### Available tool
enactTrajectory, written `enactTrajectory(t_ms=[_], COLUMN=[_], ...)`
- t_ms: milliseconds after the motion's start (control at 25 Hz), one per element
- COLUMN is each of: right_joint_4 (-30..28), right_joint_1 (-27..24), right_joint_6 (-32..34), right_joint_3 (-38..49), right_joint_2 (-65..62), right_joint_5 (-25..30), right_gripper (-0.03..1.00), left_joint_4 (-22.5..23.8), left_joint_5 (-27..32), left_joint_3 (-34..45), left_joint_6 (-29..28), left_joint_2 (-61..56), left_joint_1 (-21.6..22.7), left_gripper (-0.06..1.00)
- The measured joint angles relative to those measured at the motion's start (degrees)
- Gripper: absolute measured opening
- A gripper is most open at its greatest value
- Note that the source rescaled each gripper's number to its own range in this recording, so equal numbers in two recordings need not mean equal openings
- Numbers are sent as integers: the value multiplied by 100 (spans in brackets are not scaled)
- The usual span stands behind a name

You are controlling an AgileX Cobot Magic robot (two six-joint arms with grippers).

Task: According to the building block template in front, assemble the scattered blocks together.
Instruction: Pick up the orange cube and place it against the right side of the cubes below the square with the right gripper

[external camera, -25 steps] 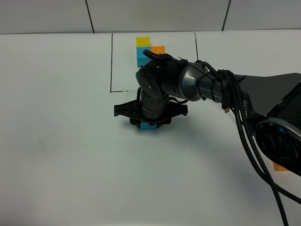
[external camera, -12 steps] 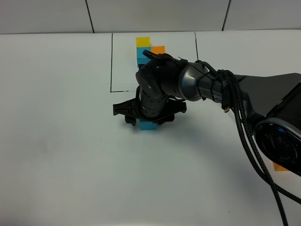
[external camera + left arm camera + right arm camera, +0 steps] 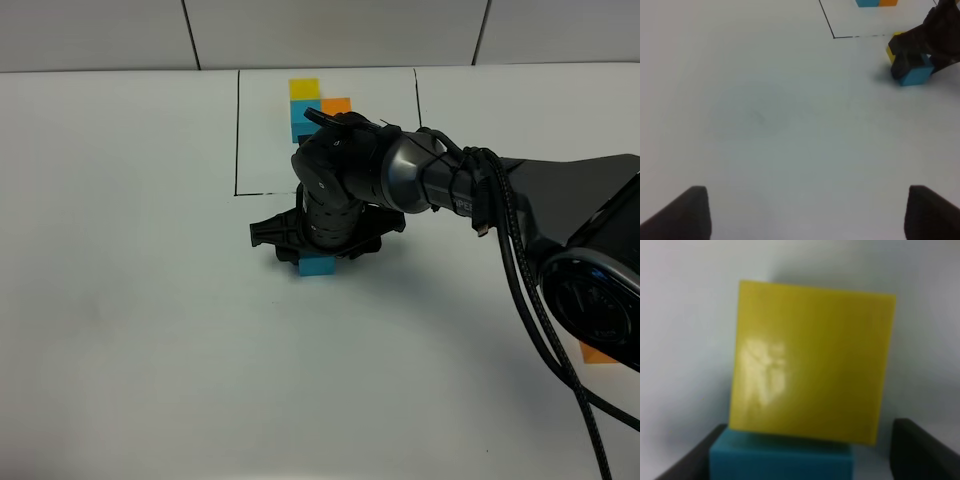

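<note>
Right gripper (image 3: 320, 253), jaws parted and clamping nothing, straddles the sky-blue cube (image 3: 780, 460), with a gap at one finger. Directly beyond the fingertips the yellow cube (image 3: 810, 362) meets the blue one. Farther beyond lies the framed template (image 3: 305, 105). Left gripper (image 3: 815, 212): jaws spread wide, empty, well apart from both cubes.

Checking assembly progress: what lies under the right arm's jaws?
A yellow cube set against a sky-blue cube. In the high view the arm covers the yellow one.
</note>
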Motion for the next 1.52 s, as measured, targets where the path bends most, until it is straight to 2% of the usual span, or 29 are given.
enactTrajectory(t_ms=[200,280,360,480,520,1520], right_joint_4=[18,18,-4,-72,-72,99], right_joint_1=[-10,-10,-16,-33,-39,-73], right_joint_6=[-11,-11,-16,-23,-23,280], right_joint_3=[0,0,0,0,0,0], right_joint_2=[0,0,0,0,0,0], right_joint_5=[0,7,39,100,106,70], right_gripper=[38,35,26,4,3,3], left_joint_4=[0,0,0,0,0,0], left_joint_5=[0,0,0,0,0,0], left_joint_3=[0,0,0,0,0,0], left_joint_6=[0,0,0,0,0,0], left_joint_2=[0,0,0,0,0,0], left_joint_1=[0,0,0,0,0,0], left_gripper=[66,66,66,66,66,66])
